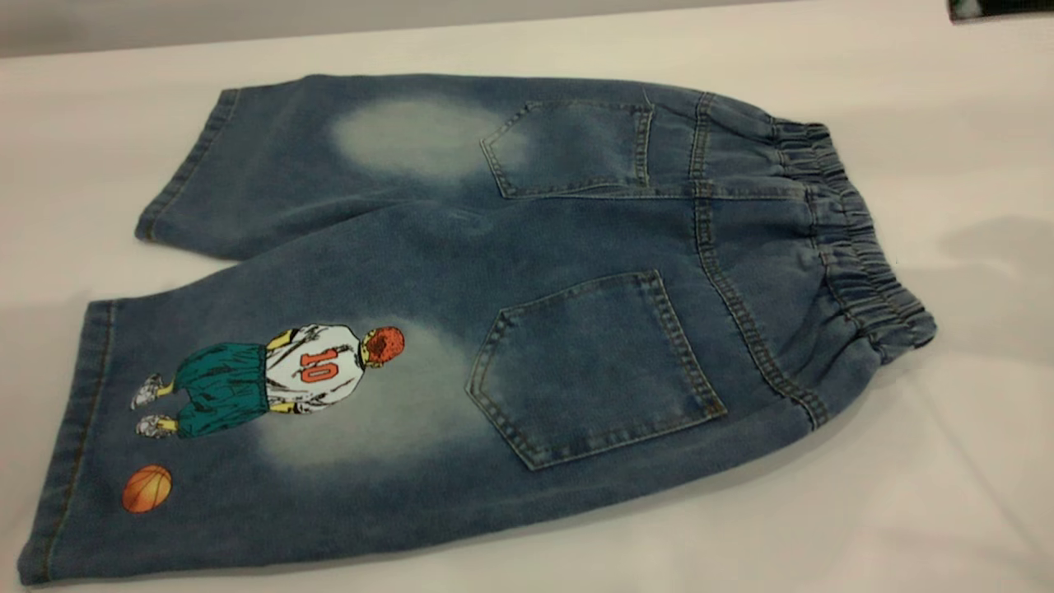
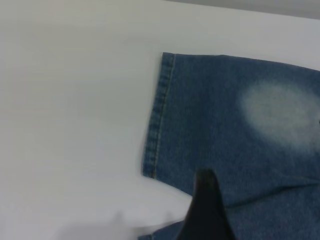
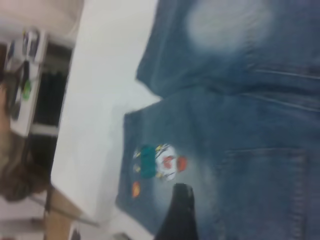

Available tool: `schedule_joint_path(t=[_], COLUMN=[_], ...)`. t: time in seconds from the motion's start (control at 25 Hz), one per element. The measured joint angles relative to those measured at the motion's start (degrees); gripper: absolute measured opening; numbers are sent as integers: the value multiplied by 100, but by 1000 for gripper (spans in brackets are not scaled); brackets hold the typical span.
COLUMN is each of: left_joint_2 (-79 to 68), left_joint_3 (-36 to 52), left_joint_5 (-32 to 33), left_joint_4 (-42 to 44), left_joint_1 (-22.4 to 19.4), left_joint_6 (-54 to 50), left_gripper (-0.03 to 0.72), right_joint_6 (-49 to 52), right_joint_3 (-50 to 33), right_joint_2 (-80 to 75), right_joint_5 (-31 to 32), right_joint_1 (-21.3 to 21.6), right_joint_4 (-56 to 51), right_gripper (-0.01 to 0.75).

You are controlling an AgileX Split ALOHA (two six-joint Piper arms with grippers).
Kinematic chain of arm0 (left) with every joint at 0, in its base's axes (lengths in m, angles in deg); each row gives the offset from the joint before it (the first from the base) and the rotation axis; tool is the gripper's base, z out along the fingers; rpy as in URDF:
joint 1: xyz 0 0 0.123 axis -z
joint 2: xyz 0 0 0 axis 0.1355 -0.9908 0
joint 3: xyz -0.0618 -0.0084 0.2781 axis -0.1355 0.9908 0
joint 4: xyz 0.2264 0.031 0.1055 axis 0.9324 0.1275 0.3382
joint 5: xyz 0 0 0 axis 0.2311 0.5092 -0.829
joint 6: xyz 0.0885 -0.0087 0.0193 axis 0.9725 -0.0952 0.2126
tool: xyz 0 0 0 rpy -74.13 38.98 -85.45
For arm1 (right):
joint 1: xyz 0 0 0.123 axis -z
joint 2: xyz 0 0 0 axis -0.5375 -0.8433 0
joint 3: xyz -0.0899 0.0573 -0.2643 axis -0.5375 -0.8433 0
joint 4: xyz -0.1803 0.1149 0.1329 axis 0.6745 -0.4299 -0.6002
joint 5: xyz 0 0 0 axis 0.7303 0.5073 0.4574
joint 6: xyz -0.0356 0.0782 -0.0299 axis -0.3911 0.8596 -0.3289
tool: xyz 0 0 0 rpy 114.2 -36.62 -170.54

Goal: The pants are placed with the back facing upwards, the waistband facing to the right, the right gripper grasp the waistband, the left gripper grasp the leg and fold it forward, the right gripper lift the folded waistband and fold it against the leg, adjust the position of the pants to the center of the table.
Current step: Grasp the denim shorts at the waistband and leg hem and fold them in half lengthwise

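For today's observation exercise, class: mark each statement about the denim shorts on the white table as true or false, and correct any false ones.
1. The blue denim shorts lie flat and unfolded on the white table. True.
2. The ruched elastic waistband is at the left in the exterior view. False: it is at the right.
3. The printed leg shows a player numbered 10. True.
4. The orange basketball print sits on a back pocket. False: it sits near the leg's hem.
5. A gripper holds the waistband. False: nothing touches it.
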Motion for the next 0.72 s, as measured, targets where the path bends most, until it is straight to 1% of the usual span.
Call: schedule_joint_path(t=[0.16, 0.32, 0.44, 0.52, 0.6, 0.72], left_joint_2=[0, 0, 0, 0, 0, 0], left_joint_3=[0, 0, 0, 0, 0, 0], left_joint_5=[0, 0, 0, 0, 0, 0], left_joint_4=[-15, -15, -15, -15, -15, -15], left_joint_1=[0, 0, 0, 0, 0, 0], left_joint_6=[5, 5, 5, 5, 5, 5], left_gripper=[494, 494, 494, 494, 494, 494], right_joint_6=[-374, -629, -619, -580, -580, -525], right_joint_3=[-182, -313, -313, -317, -317, -317], right_joint_2=[-444, -920, -1285, -1526, -1678, -1881], right_joint_5=[-47, -135, -376, -412, -464, -840], right_joint_1=[129, 221, 378, 478, 489, 483], right_joint_4=[-265, -286, -345, -322, -322, -229], right_gripper=[590, 590, 590, 590, 590, 590])
